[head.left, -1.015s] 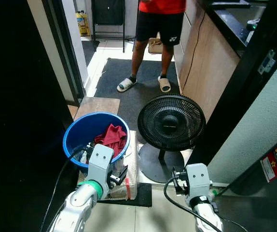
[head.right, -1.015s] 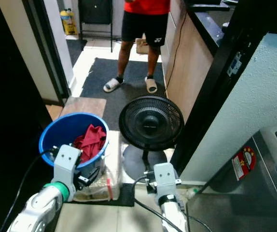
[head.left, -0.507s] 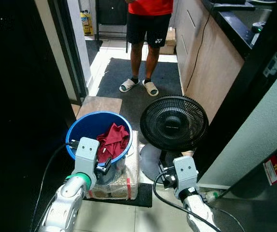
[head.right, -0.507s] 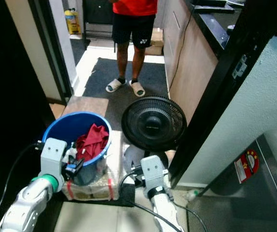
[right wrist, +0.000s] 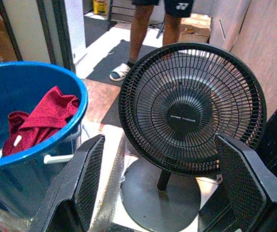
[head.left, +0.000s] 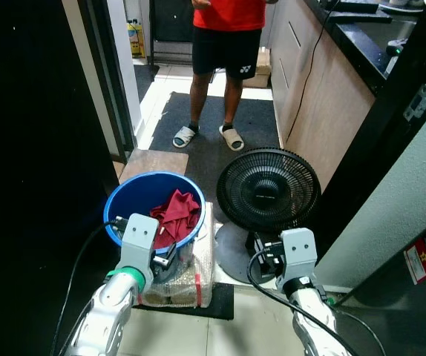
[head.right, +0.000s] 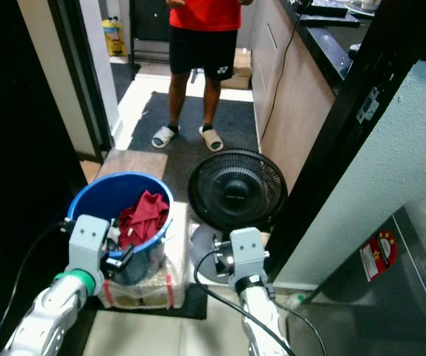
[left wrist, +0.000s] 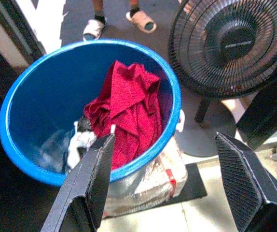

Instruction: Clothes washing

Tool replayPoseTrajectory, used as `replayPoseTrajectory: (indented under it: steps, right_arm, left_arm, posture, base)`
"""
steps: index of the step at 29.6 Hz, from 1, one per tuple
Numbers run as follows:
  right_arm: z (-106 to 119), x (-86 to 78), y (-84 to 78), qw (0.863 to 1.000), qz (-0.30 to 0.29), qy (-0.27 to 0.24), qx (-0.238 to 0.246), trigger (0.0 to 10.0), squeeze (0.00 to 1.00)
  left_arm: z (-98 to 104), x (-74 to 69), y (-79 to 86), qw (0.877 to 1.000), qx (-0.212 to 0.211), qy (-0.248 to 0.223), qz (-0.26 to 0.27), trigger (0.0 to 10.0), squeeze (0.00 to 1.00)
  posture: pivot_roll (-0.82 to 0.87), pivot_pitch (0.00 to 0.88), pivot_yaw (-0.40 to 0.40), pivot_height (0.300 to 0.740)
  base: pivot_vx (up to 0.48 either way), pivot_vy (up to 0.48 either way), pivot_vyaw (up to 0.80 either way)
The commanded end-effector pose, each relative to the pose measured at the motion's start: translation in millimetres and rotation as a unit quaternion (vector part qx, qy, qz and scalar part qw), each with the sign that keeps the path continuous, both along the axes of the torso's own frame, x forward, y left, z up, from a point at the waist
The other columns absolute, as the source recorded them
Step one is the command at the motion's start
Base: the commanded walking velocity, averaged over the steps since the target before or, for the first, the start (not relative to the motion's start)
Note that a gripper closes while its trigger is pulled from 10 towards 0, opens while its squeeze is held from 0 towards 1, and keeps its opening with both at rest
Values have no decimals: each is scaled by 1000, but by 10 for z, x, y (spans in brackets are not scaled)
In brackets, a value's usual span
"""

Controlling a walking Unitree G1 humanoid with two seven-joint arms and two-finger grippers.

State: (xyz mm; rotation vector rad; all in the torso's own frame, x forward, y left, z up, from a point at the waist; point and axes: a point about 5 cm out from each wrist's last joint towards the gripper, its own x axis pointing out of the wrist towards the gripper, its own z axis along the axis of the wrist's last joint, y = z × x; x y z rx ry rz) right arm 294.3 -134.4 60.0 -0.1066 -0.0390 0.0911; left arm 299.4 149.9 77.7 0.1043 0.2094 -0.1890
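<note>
I see the blue bucket (head.left: 153, 211) on a plastic-wrapped bundle (head.left: 191, 278) on the floor, just beside the black fan (head.left: 267, 189), and it is the biggest thing I have to deal with: rigid plastic, light I judge, best taken by the rim or the white side handle showing in the right wrist view. Inside it, draped against the wall nearest the fan, lies the red cloth (left wrist: 129, 108), with paler laundry (left wrist: 78, 145) lower down. The cloth looks soft and limp, so I'd pinch a raised fold near its top and expect it to trail. My left end effector (left wrist: 162, 181) hangs just short of the bucket rim, fingers spread wide and empty; my right end effector (right wrist: 158, 186) faces the fan, also wide open and empty. A person (head.left: 224, 44) in sandals stands on the mat beyond. Their shorts carry a small white logo; the fan hub has lettering too small to read.
</note>
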Motion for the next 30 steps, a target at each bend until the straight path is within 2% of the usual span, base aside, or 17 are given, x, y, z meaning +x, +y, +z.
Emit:
replayPoseTrajectory:
  steps: [1,6,10,14,18,30]
  right_arm:
    - [-56,-10,74,1000,11,15,0,10000,0]
    - [-18,19,171,999,39,10,-4,10000,0]
    - [29,77,101,999,42,6,-10,10000,0]
    - [29,77,101,999,42,6,-10,10000,0]
    - [23,114,-5,1000,18,13,-20,10000,0]
    - [19,147,78,1000,10,17,-5,10000,0]
  left_arm:
    - [-68,-4,61,1000,3,10,20,10000,0]
    - [-44,19,46,1000,-7,4,28,10000,0]
    - [-58,21,-30,999,-15,0,32,10000,0]
    - [-58,21,-30,999,-15,0,32,10000,0]
    - [-116,-8,-74,1000,-11,-3,27,10000,0]
    - [-86,29,-69,1000,-6,-12,25,10000,0]
  posture:
    - [39,0,17,740]
    - [38,0,6,740]
    - [36,0,3,740]
    - [36,0,3,740]
    - [53,0,-3,740]
    - [65,0,6,740]
  base:
    - [0,0,0]
    - [0,0,0]
    - [0,0,0]
    - [0,0,0]
    - [0,0,0]
    - [0,0,0]
